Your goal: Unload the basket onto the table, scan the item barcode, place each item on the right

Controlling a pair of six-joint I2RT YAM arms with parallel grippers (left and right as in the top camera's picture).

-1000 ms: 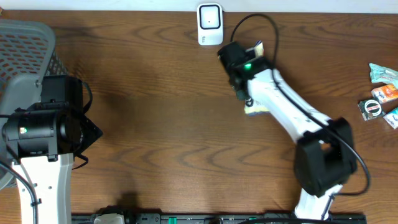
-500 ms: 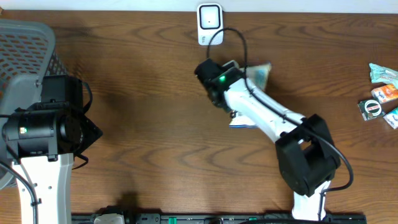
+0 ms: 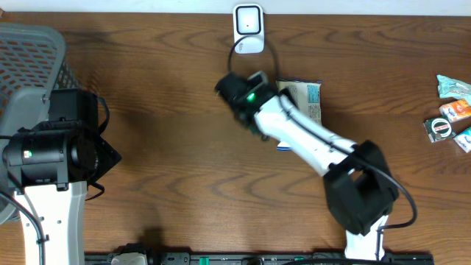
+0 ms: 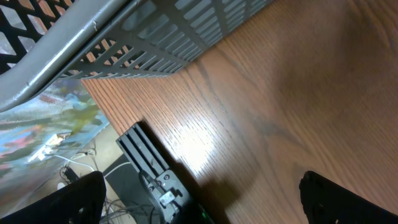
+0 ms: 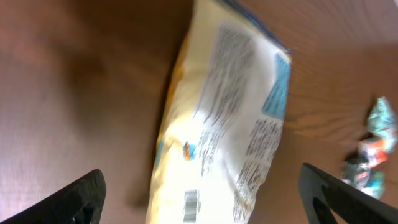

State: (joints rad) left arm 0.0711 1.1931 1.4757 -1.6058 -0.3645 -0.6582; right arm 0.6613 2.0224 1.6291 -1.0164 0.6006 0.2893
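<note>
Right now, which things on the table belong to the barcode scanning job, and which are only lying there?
For the job:
- snack packet, with its blurred barcode
- white scanner at the far edge

Only lying about, for now:
- grey mesh basket on the left
- small wrapped items at the right edge

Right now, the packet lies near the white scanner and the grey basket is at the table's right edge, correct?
No. The overhead view shows the grey basket at the left edge of the table. The packet does lie near the white scanner.
</note>
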